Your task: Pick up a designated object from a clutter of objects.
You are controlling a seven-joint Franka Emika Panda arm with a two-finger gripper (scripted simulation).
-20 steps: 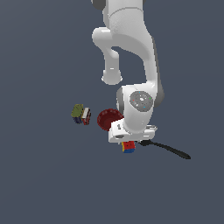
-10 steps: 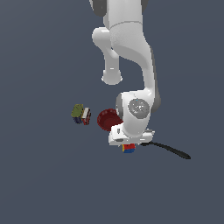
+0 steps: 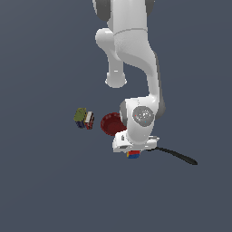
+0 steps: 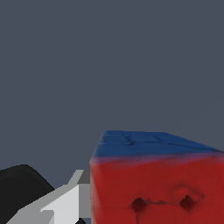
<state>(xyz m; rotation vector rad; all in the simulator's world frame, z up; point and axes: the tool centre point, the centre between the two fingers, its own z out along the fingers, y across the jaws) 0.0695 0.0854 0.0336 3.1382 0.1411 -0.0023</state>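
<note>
My arm (image 3: 131, 50) is smooth and shiny white, made of fat round pieces joined one after another. Some joints have dark grey bands. Near my tool there is a big round joint (image 3: 141, 116) with a flat grey circle on its side. Below it sits a flat white block, the hand part (image 3: 129, 141), with thin grey lines. Up close, one finger (image 4: 61, 203) looks pale grey and pointy, with a black rounded part beside it.

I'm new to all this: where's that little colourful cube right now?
In the exterior view the cube sits directly under the robot's hand, between the red bowl on that view's left and the black spatula on its right.
</note>
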